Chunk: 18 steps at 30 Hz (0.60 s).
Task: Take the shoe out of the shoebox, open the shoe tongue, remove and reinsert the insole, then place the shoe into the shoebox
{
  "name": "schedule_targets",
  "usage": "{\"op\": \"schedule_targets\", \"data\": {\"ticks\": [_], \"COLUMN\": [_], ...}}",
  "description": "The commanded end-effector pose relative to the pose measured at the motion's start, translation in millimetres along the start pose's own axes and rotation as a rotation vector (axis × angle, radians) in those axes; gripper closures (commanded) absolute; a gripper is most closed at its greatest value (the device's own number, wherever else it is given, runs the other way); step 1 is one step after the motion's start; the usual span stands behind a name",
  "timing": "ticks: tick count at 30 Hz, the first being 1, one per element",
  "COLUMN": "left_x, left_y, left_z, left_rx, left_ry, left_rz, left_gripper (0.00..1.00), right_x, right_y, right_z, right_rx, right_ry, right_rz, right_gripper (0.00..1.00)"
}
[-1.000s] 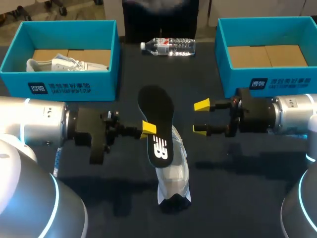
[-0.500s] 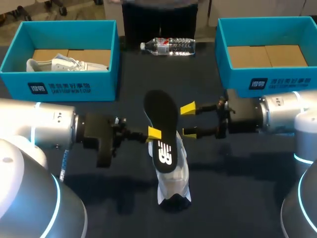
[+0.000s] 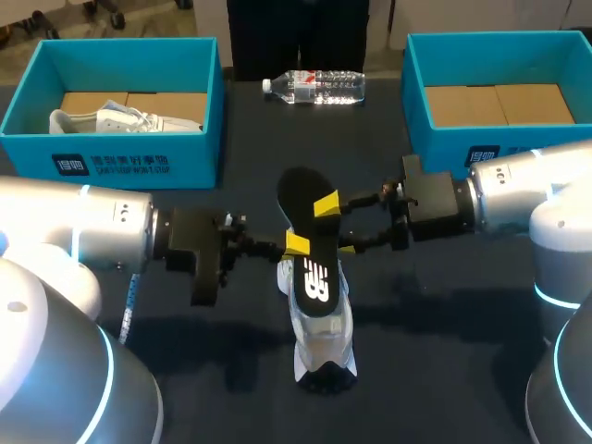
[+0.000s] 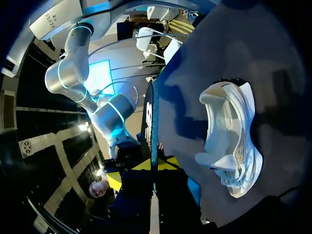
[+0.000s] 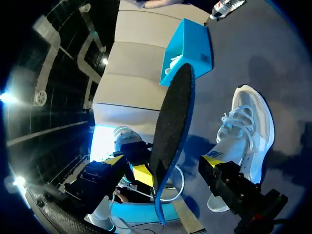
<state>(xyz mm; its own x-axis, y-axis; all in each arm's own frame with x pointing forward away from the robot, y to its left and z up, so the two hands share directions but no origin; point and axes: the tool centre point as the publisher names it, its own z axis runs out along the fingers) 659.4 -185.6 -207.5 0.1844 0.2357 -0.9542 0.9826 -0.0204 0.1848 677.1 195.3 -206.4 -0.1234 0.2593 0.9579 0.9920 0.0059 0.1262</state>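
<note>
Dark cloth covers the table, where a white sneaker [image 3: 322, 328] stands nearest, heel toward the robot. Just above it the left gripper [image 3: 296, 244] is clamped on the black insole [image 3: 301, 194], held roughly flat. The right gripper [image 3: 335, 226] has its fingers spread either side of the insole. Farther off stand the left shoebox [image 3: 120, 165] with a second sneaker [image 3: 111, 118], the right shoebox [image 3: 518, 148], and a water bottle [image 3: 314, 86].

The dark table [image 3: 444, 370] is carrying a white shoe [image 3: 322, 338], lying just beside the left gripper [image 3: 296, 245] and right gripper [image 3: 335, 227] — beyond them a bottle [image 3: 314, 87] is lying flat, with a left box [image 3: 120, 159] and right box [image 3: 444, 148] sitting well apart.
</note>
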Motion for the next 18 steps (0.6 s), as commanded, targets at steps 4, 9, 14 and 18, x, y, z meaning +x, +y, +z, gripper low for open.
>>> {"op": "schedule_targets", "data": {"ticks": [4,9,14,18], "left_x": [1.3,0.8,0.5,-1.2], "left_y": [-1.8,-2.4,-1.2,0.3], "left_z": [-3.0,-2.0,-2.5,-4.0], "left_rx": [0.002,0.004,0.002,0.001], "left_ry": [0.003,0.008,0.005,0.003], "left_rz": [0.016,0.02,0.013,0.014], "left_gripper": [1.0,1.0,1.0,1.0], "right_x": [8.0,11.3,11.8,11.4], "right_y": [-4.7,-4.3,-6.4,-7.7], "right_z": [2.3,7.1,9.1,9.9], "right_rx": [-0.001,0.01,0.008,0.006], "right_ry": [-0.059,-0.112,-0.128,-0.136], "right_rz": [-0.003,-0.012,-0.032,-0.04], "right_gripper": [0.0,0.0,0.0,0.0]}}
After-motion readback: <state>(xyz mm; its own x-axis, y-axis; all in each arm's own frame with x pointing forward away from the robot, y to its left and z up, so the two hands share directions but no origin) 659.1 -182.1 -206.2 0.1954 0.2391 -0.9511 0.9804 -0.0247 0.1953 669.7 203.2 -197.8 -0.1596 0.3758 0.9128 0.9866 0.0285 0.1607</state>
